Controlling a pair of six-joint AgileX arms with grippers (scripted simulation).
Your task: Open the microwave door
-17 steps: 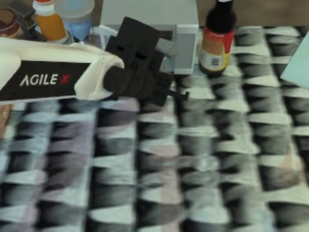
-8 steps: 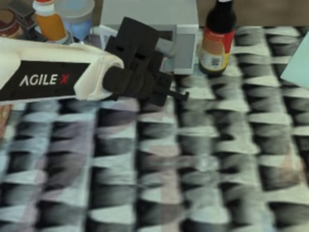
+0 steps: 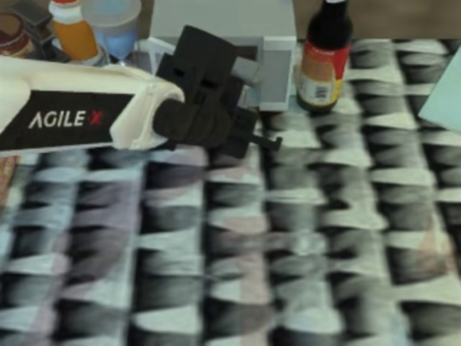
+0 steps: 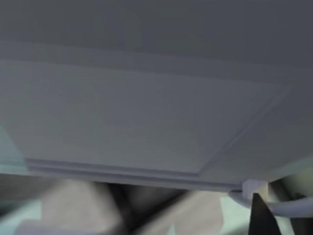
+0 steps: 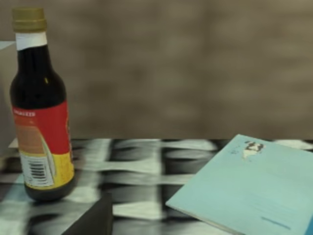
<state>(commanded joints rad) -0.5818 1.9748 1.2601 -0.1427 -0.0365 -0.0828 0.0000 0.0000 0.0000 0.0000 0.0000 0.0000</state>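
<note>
Microwave door (image 3: 155,49) at 12 o'clock: stiff, light, hinged; pull free edge. Left gripper (image 3: 248,137) jaw state unclear.

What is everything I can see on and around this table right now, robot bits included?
light grey-silver box microwave: one, far edge, middle.
white-framed microwave door: one, swung slightly out from the microwave's front.
dark glass sauce bottle with red and yellow label: one, just right of the microwave.
orange bottle with white cap: one, far left corner.
translucent blue plastic cup: one, beside the orange bottle.
dark brown round jar: one, far left edge, cut off.
pale turquoise flat book: one, right edge.
black-and-white patterned tablecloth: one, covering the table.
left gripper: one, black, at the microwave's front.
right arm: not visible from above.
</note>
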